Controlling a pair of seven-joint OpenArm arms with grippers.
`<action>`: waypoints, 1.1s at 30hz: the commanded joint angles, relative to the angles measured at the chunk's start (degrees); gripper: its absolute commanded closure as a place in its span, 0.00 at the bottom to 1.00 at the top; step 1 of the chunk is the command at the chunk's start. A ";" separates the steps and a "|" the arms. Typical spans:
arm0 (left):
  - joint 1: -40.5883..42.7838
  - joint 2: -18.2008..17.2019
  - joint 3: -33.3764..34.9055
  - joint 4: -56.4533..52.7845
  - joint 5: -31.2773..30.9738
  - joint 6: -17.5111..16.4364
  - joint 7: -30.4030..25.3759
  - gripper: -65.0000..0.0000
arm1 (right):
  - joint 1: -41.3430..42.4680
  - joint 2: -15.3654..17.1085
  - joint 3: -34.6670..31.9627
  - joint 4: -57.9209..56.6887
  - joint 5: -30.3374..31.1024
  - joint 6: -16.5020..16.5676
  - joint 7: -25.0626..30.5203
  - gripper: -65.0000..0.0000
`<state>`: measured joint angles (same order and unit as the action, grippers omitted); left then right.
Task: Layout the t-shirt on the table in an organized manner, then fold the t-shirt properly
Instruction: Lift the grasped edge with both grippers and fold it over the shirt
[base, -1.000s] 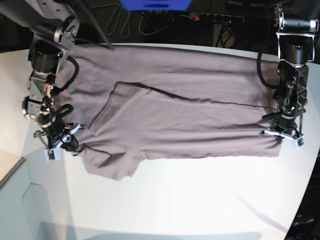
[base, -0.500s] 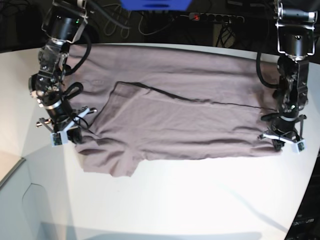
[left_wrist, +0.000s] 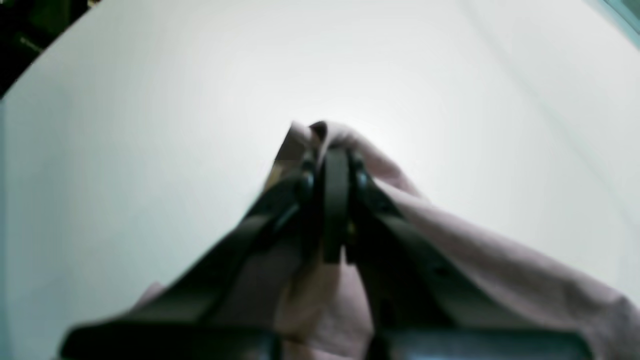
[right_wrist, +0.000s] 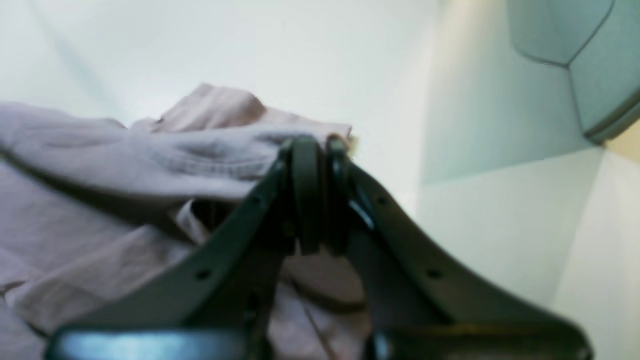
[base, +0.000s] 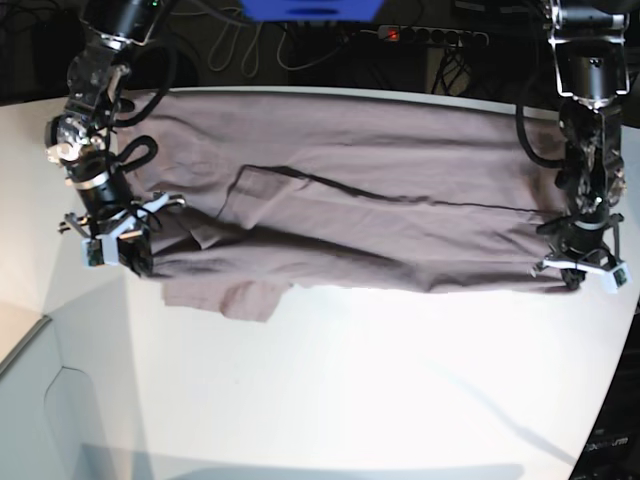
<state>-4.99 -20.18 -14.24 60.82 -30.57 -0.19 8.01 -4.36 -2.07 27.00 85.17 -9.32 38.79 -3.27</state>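
Observation:
The mauve-brown t-shirt (base: 380, 160) lies spread across the far half of the white table (base: 350, 400), with a fold line running through its middle. My right gripper (base: 122, 252), on the base view's left, is shut on the t-shirt's near left edge beside the sleeve (base: 235, 298). In the right wrist view its fingertips (right_wrist: 306, 150) pinch bunched fabric (right_wrist: 150, 150). At the near right corner my left gripper (base: 580, 272) is also shut on the t-shirt. The left wrist view shows its fingertips (left_wrist: 334, 165) clamping a peak of cloth (left_wrist: 500, 260) above the tabletop.
Behind the table's far edge lie a power strip (base: 430, 35), cables and a blue object (base: 310, 8). A pale grey-green panel (base: 40, 420) sits at the near left. The table's curved edge (base: 615, 380) runs down the right side.
My right gripper has moved toward the back with the shirt's left edge, drawing the near hem and sleeve farther onto the table. The left gripper rose slightly, and the cloth looks tauter.

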 joint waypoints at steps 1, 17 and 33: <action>-0.24 -1.05 -0.40 2.08 -0.07 -0.12 -1.55 1.00 | -0.17 0.35 0.20 1.82 2.33 0.91 1.82 1.00; 8.82 2.65 -8.93 10.26 -0.16 -0.21 -1.64 1.00 | -7.82 2.02 4.25 2.53 8.49 0.91 1.99 1.00; 15.68 5.11 -8.93 9.82 -0.16 -0.21 -1.55 1.00 | -12.21 2.81 3.90 -0.29 8.31 1.08 1.90 1.00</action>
<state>10.66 -14.39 -22.83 69.76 -30.74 -0.21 7.60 -16.75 0.21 30.70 84.03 -1.87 39.03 -2.83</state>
